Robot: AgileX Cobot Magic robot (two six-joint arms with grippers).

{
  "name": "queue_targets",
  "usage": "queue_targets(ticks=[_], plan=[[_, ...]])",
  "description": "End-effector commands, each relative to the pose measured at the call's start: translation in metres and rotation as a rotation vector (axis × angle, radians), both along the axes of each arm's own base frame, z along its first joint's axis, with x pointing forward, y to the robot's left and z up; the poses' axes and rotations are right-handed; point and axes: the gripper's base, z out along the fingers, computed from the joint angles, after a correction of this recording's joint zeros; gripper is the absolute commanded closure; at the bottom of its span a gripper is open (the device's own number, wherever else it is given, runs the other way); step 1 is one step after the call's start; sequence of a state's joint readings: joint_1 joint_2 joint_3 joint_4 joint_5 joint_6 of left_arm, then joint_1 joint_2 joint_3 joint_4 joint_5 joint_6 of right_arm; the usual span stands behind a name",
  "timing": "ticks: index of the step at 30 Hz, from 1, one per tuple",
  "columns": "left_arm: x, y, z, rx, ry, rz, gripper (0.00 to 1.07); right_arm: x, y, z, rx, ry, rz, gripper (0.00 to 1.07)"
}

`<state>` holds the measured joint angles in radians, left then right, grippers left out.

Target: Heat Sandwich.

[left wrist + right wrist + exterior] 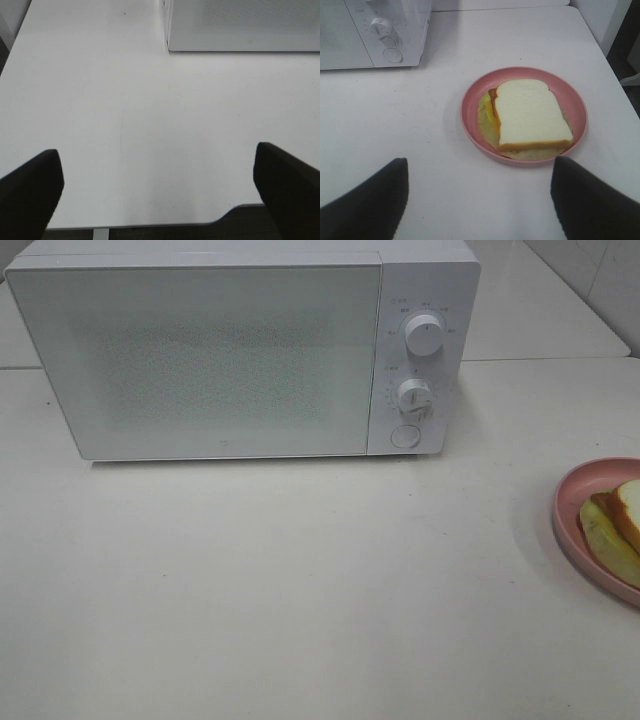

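The sandwich (532,115), white bread over a yellow-green layer, lies on a round pink plate (572,97). In the exterior high view the sandwich (615,525) and plate (572,502) are cut off at the right edge. The white microwave (230,350) stands at the back with its door closed. My right gripper (479,200) is open, hovering short of the plate with nothing between its fingers. My left gripper (157,187) is open wide above bare table near the front edge. Neither arm shows in the exterior high view.
The microwave has two knobs (424,336) and a round button (405,436) on its right panel. The white table (300,580) spreads in front of it. Its front edge (150,227) shows in the left wrist view.
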<state>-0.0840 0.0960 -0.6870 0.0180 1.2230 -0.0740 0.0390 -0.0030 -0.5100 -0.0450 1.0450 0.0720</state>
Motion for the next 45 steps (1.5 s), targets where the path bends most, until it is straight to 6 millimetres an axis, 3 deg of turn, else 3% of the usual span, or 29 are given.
queue_targets(ticks=[1,6,15,29,36,45], plan=[[-0.006,0.003,-0.012,0.008,-0.014,0.024,0.08,-0.003,0.0,-0.001,-0.002,-0.032,-0.001,0.32],[0.005,0.002,-0.04,-0.008,0.075,0.042,0.08,-0.003,0.0,-0.001,-0.002,-0.032,-0.001,0.32],[0.018,0.005,-0.036,0.025,-0.084,0.066,0.08,-0.003,0.0,-0.001,-0.002,-0.032,-0.001,0.32],[0.013,0.003,-0.037,0.036,-0.11,0.028,0.08,-0.003,0.0,-0.001,-0.001,-0.032,-0.003,0.32],[0.009,0.002,-0.038,0.037,-0.125,0.133,0.09,-0.003,0.0,-0.001,-0.001,-0.028,-0.003,0.32],[0.009,0.002,-0.038,0.039,-0.124,0.138,0.1,-0.002,0.0,-0.001,-0.001,-0.024,-0.003,0.32]])
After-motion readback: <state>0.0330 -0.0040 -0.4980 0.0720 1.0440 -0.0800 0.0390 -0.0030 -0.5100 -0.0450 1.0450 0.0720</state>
